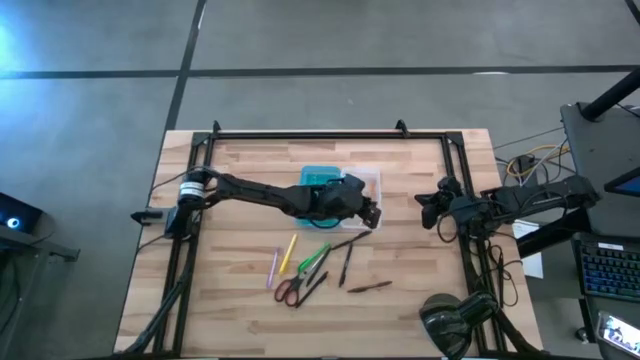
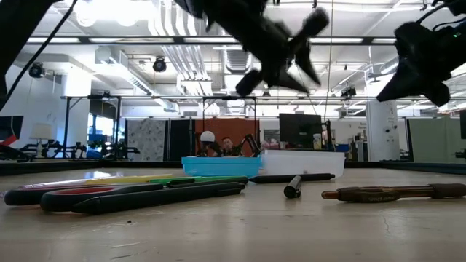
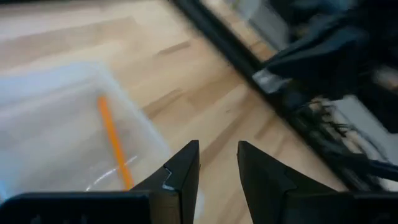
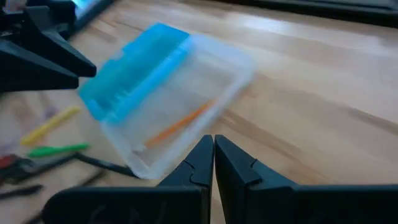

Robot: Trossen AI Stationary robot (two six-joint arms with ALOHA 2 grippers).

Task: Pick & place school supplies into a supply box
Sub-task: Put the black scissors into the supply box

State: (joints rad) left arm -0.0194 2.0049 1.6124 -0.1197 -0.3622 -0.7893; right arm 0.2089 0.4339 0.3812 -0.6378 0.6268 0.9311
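Note:
The supply box lies open on the table, its teal half (image 1: 320, 177) beside its clear half (image 1: 366, 181). An orange pencil (image 3: 115, 143) lies inside the clear half. My left gripper (image 1: 374, 214) hovers open and empty just past the clear half's near right corner. A yellow pencil (image 1: 288, 253), a pink pen (image 1: 273, 268), a green pen (image 1: 313, 257), red-handled scissors (image 1: 289, 291) and dark pens (image 1: 346, 264) lie flat on the table nearer than the box. My right gripper (image 1: 428, 208) waits shut above the table's right part, pointing toward the box (image 4: 168, 93).
A brown pen (image 1: 370, 287) lies apart, near and right of the other supplies. A black frame (image 1: 330, 134) runs along the table's far edge and down both sides. Bare wood shows between the box and my right gripper. A person (image 2: 228, 144) shows far behind the table.

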